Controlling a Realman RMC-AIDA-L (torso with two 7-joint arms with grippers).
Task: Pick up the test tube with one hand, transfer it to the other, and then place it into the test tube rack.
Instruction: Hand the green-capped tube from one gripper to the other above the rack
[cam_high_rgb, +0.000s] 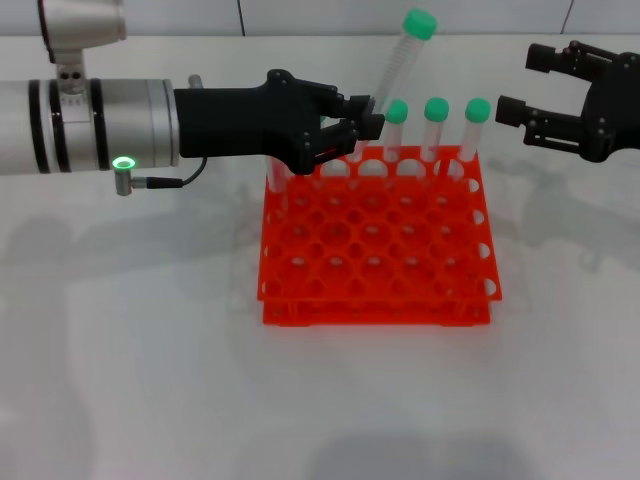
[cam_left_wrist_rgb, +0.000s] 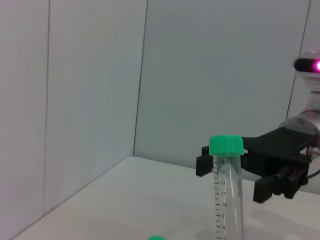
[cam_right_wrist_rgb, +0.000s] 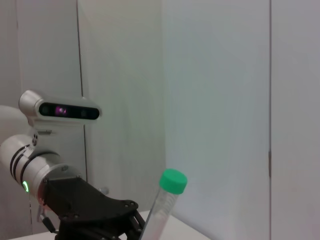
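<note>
My left gripper (cam_high_rgb: 370, 126) is shut on the lower part of the test tube (cam_high_rgb: 392, 68), a clear tube with a green cap that leans right above the back row of the orange-red rack (cam_high_rgb: 375, 262). The fingers hide the tube's lower end. My right gripper (cam_high_rgb: 518, 85) hangs open to the right of the tube, apart from it, at about cap height. In the left wrist view the tube (cam_left_wrist_rgb: 228, 192) stands close up, with the right gripper's fingers (cam_left_wrist_rgb: 272, 186) behind it. The right wrist view shows the tube (cam_right_wrist_rgb: 165, 207) rising from the left gripper's black fingers (cam_right_wrist_rgb: 120, 210).
Three more green-capped tubes (cam_high_rgb: 436, 125) stand in the rack's back row, just right of the left gripper. The rack sits on a white table (cam_high_rgb: 150, 350). A pale panelled wall (cam_left_wrist_rgb: 100, 90) runs behind the table.
</note>
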